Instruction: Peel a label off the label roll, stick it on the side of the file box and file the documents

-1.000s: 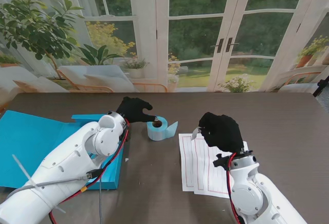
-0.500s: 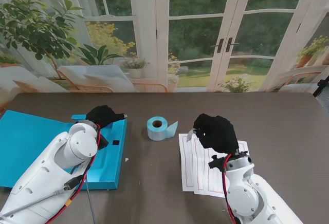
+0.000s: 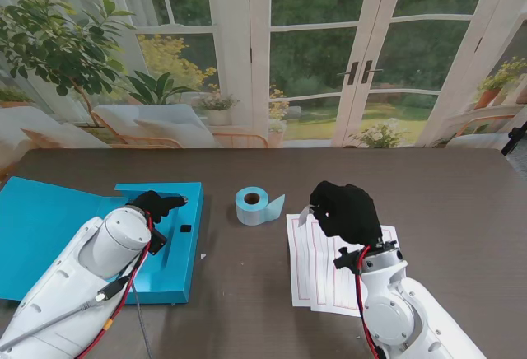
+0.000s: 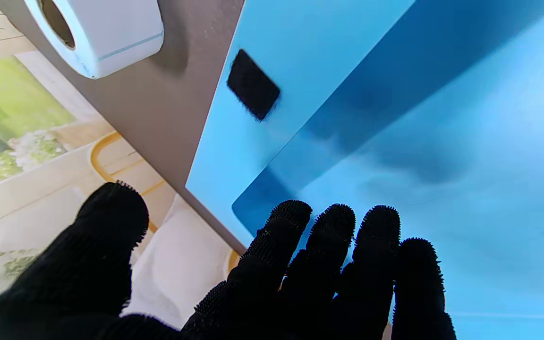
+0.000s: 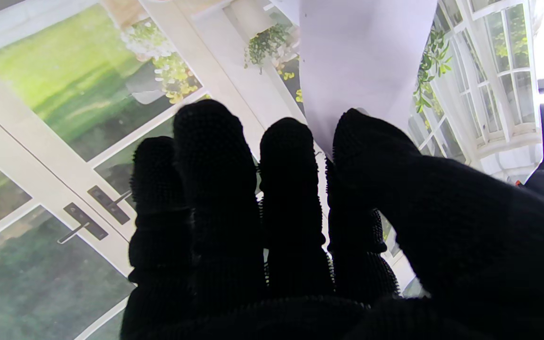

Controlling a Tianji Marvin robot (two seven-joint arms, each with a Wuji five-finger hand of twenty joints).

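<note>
The pale blue label roll stands on the dark table, its loose tail curling to the right; the left wrist view shows the roll too. Left of it lies the blue file box, with a black patch on its wall. My left hand hovers over the box's far end, thumb apart from the fingers, holding nothing. My right hand hangs above the ruled documents and pinches a white label between thumb and forefinger; the label sticks out on the hand's left.
The box's open blue lid spreads flat to the far left. The table's far edge meets glass doors and a garden backdrop. Bare dark tabletop stretches on the right.
My left hand has left the label roll and drawn back left and nearer to me, over the file box. My right hand shifted slightly left with the label, then held still.
</note>
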